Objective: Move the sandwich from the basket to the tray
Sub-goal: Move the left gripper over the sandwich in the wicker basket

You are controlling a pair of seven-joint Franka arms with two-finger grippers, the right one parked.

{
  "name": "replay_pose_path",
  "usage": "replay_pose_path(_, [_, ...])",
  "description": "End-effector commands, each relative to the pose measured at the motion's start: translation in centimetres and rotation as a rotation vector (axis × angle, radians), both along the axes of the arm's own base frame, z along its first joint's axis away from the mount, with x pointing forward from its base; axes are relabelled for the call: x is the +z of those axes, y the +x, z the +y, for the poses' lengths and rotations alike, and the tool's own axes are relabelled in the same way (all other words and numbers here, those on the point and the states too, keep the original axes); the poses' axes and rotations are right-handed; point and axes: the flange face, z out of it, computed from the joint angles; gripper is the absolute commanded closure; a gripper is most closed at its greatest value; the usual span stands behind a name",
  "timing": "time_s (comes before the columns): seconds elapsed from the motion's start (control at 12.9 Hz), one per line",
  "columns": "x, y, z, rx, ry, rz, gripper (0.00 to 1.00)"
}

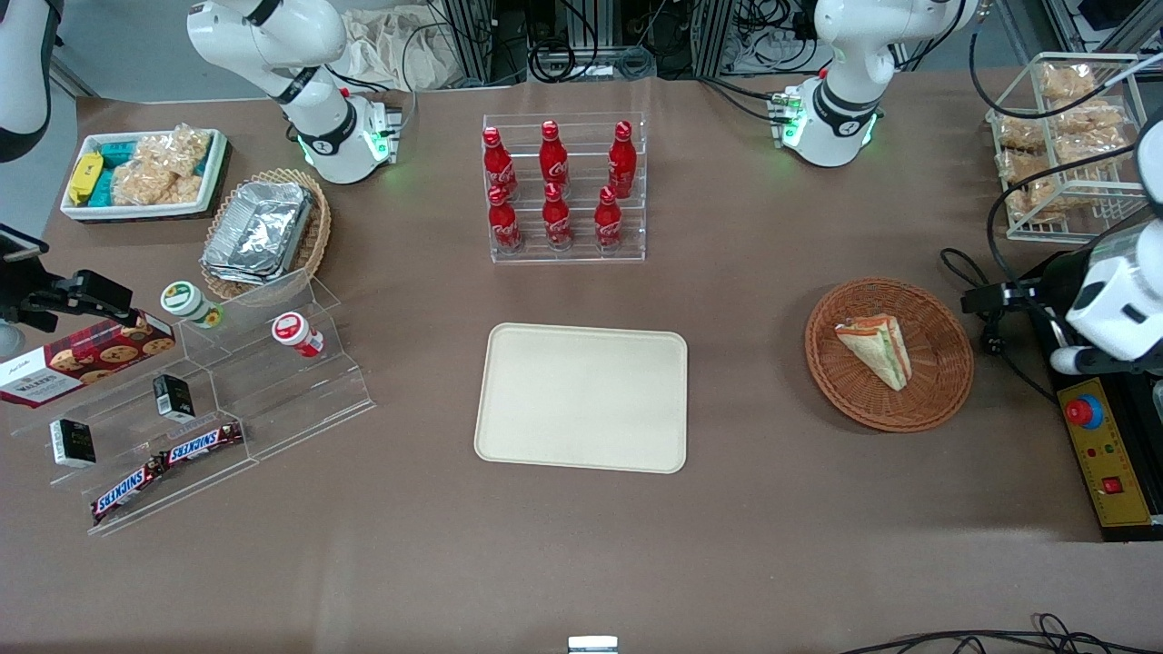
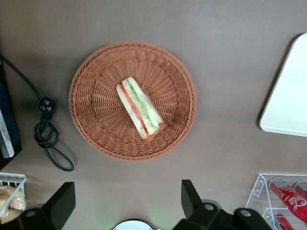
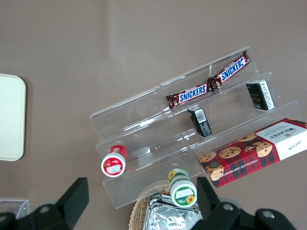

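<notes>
Sandwich (image 2: 140, 108) lies in the middle of the round brown basket (image 2: 91, 91), below the gripper (image 2: 125, 203) and out past its fingertips. Black fingers (image 2: 61, 201) are spread wide and hold nothing. Cream tray (image 2: 290, 96) sits apart from the basket, near the red bottles (image 2: 288, 196).

Woven wicker basket (image 2: 91, 115), rough-ribbed; smooth matt plastic tray (image 1: 581, 397); matt brown table (image 1: 727, 545); black tool (image 2: 125, 203) above it.
</notes>
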Motion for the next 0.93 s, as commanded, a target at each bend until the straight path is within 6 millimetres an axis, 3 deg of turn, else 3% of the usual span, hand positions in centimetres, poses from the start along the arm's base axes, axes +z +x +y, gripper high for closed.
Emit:
replay_pose_path(0.0, [-3.1, -0.9, 0.4, 0.023, 0.026, 0.017, 0.01])
replay_pose_path(0.39, [-10.7, -2.4, 0.2, 0.236, 0.078, -0.047, 0.01])
replay_pose_path(0.85, [-16.7, -4.4, 0.0, 0.396, 0.087, -0.097, 0.01])
